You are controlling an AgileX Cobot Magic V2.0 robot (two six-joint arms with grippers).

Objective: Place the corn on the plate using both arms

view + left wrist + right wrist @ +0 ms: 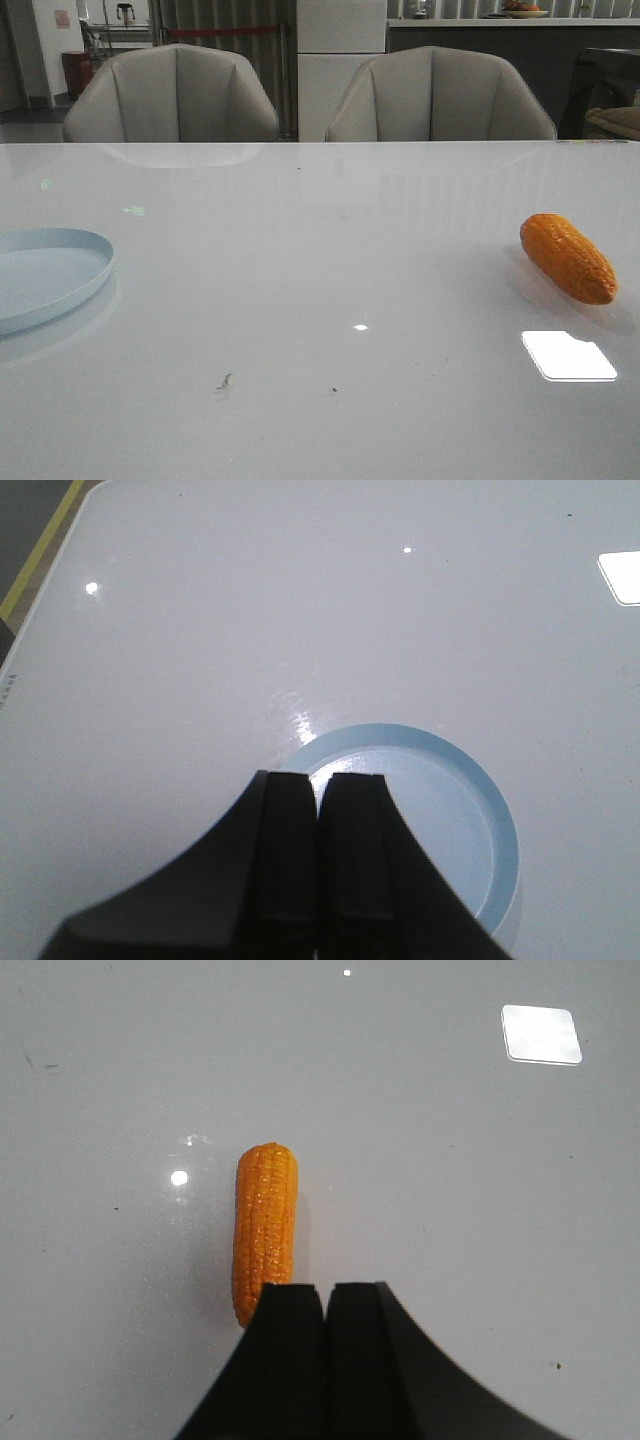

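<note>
The left tool (320, 855) has its fingers pressed together, empty, above the pale blue plate (50, 275), which sits at the left edge of the glossy white worktop (320, 300). Well apart from it, at the far right, the orange corn (567, 257) lies flat on its side. The right tool (325, 1350) hangs over it, fingers together and holding nothing. The corn looks light, stiff and bumpy, likely to roll; gripping across its thick middle seems safest.
</note>
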